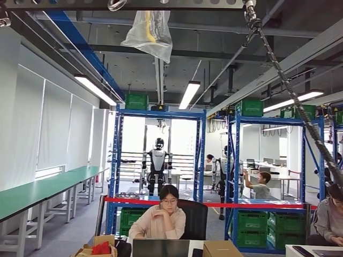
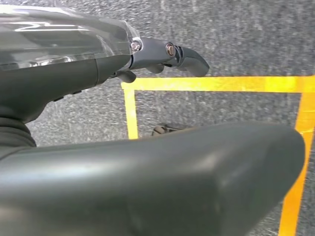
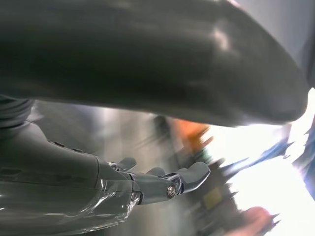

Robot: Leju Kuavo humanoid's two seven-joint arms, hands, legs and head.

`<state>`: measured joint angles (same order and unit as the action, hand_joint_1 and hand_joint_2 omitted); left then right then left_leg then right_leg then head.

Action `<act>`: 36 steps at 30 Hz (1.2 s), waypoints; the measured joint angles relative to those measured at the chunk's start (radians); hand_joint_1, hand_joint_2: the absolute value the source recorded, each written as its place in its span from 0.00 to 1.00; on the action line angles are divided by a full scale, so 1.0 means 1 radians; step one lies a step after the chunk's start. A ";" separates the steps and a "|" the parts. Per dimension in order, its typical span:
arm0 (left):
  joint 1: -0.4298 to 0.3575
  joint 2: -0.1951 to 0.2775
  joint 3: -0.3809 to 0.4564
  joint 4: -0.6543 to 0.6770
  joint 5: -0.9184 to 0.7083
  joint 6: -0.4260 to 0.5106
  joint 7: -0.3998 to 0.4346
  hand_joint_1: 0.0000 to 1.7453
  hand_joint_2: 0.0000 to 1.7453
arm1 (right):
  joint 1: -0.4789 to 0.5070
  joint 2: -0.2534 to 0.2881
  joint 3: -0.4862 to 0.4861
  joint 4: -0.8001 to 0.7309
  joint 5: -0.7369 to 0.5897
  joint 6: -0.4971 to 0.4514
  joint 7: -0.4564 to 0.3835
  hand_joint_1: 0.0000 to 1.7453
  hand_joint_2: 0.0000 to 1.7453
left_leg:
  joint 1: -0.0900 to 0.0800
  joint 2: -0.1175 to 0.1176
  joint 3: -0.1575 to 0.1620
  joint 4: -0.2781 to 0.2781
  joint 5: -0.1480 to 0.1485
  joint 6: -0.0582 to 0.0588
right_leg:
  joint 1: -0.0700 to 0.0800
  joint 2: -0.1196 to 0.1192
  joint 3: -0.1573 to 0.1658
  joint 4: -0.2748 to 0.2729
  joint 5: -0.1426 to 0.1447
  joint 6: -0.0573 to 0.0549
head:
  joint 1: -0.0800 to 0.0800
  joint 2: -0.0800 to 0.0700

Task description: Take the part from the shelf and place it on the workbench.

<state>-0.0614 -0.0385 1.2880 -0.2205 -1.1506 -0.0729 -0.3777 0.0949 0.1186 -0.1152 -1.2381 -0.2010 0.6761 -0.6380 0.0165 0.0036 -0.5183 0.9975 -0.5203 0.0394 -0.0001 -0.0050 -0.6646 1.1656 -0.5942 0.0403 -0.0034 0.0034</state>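
Observation:
Two blue shelf racks point(image 1: 159, 113) stand ahead in the head view, with green crates point(image 1: 251, 220) on their low levels and more on top point(image 1: 135, 100). I cannot pick out the part at this distance. Long green-topped workbenches point(image 1: 48, 187) run along the left wall. My left hand point(image 2: 93, 69) hangs over grey floor marked with yellow tape point(image 2: 223, 83); its fingers point(image 2: 178, 53) are stretched out and hold nothing. In the blurred right wrist view, my right hand point(image 3: 93, 182) also has its fingers point(image 3: 185, 178) extended with nothing in them.
A person point(image 1: 162, 217) sits behind a laptop point(image 1: 161, 248) straight ahead, with cardboard boxes point(image 1: 220, 249) beside it. Red barrier tape point(image 1: 202, 204) crosses in front of the racks. Another humanoid robot point(image 1: 157, 163) stands beyond. A second person point(image 1: 329, 214) sits at the right edge.

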 joint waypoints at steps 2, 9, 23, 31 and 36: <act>0.002 -0.002 0.009 0.000 0.000 0.001 0.000 0.00 0.00 | -0.025 -0.010 -0.041 0.138 0.031 -0.039 -0.003 0.00 0.00 | -0.005 0.001 -0.026 0.001 0.020 0.004 | -0.002 0.000 -0.014 0.109 -0.045 0.003 | 0.000 0.000; 0.006 -0.012 0.031 0.000 -0.002 0.008 0.002 0.00 0.00 | -0.106 -0.056 -0.145 0.539 0.162 -0.162 -0.054 0.00 0.00 | -0.018 0.003 -0.083 0.002 0.079 -0.008 | 0.017 0.004 0.247 -0.225 0.033 -0.038 | 0.001 0.000; 0.006 -0.013 0.045 -0.001 -0.024 0.007 0.001 0.00 0.00 | -0.140 -0.094 -0.196 0.950 0.400 -0.543 0.167 0.00 0.00 | 0.006 -0.004 0.044 0.047 -0.041 -0.053 | 0.011 -0.009 0.074 -0.167 0.126 -0.047 | 0.001 0.000; 0.003 -0.014 0.046 -0.001 -0.038 0.007 0.002 0.00 0.00 | -0.120 -0.096 -0.192 1.022 0.468 -0.627 0.397 0.00 0.00 | 0.004 0.005 0.009 -0.006 -0.014 -0.003 | 0.000 0.001 -0.003 0.028 -0.027 0.001 | 0.001 0.000; 0.000 -0.014 0.049 -0.001 -0.044 0.004 0.002 0.00 0.00 | -0.120 -0.094 -0.192 1.035 0.481 -0.646 0.497 0.00 0.00 | -0.004 0.008 -0.045 0.005 0.026 -0.004 | -0.005 0.003 0.112 0.006 0.023 -0.001 | 0.001 0.000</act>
<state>-0.0613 -0.0530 1.3367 -0.2216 -1.1942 -0.0688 -0.3759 -0.0256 0.0248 -0.3069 -0.2031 0.2797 0.0298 -0.1414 0.0123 0.0117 -0.5635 1.0024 -0.4947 0.0356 -0.0048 -0.0022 -0.5530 1.1717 -0.5714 0.0394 -0.0026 0.0034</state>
